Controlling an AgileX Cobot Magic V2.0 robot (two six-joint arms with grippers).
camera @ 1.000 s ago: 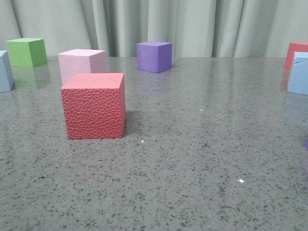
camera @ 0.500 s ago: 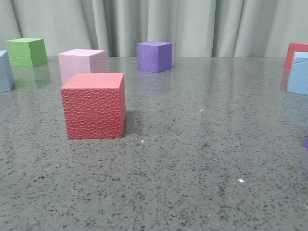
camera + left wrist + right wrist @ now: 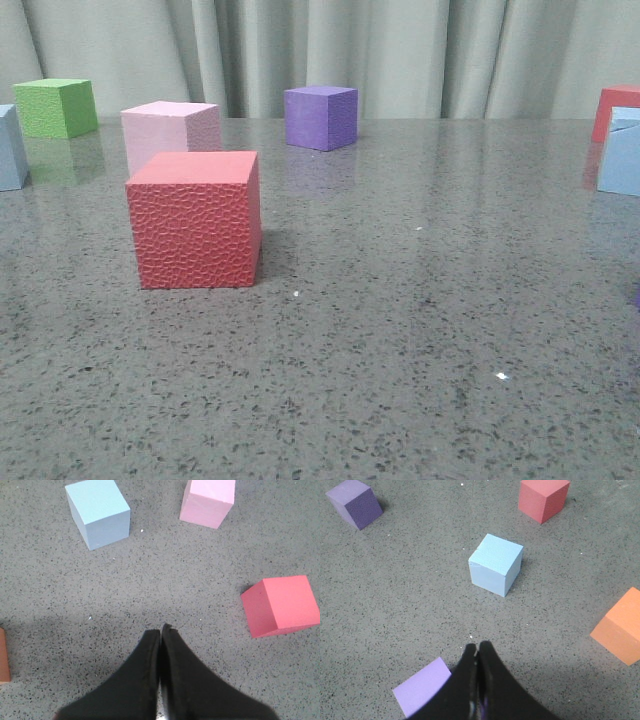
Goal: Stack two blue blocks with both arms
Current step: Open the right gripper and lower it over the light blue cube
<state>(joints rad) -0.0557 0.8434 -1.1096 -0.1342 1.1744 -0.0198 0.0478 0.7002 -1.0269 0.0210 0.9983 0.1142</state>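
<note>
Nothing is grasped yet, so the task stands at its very start: both arms hang above the speckled grey stone desk [image 3: 400,330], each with a pale sky-blue matte foam cube ahead of it. The left gripper [image 3: 161,628] has its black fingers [image 3: 147,650] pressed together, holding nothing. The right gripper [image 3: 476,645] is likewise closed and empty, its fingers [image 3: 490,665] tip to tip.

The left blue cube [image 3: 98,513] sits flat on the desk, well apart from the left fingers, with a pale pink foam cube [image 3: 207,502] near it and a red textured foam cube [image 3: 280,606] off to the other side. In the front view only a sliver of it shows at the left edge [image 3: 11,148], near a green foam cube [image 3: 56,108]. The right blue cube [image 3: 495,564] stands alone ahead of the right fingers, turned so a corner points toward them; a thin crack or notch marks one upper edge. The front view catches it at the right edge [image 3: 620,152], in front of a second red cube [image 3: 617,108].

The next move probably calls for one arm to spread its fingers, descend over its blue cube and square up to two opposite faces; the right cube's turned pose will likely need a wrist rotation. A lilac cube [image 3: 422,686] lies just beside the right fingers, and a dark purple cube [image 3: 355,503] and an orange cube [image 3: 620,627] stand farther off; none belongs in the stack.
</note>
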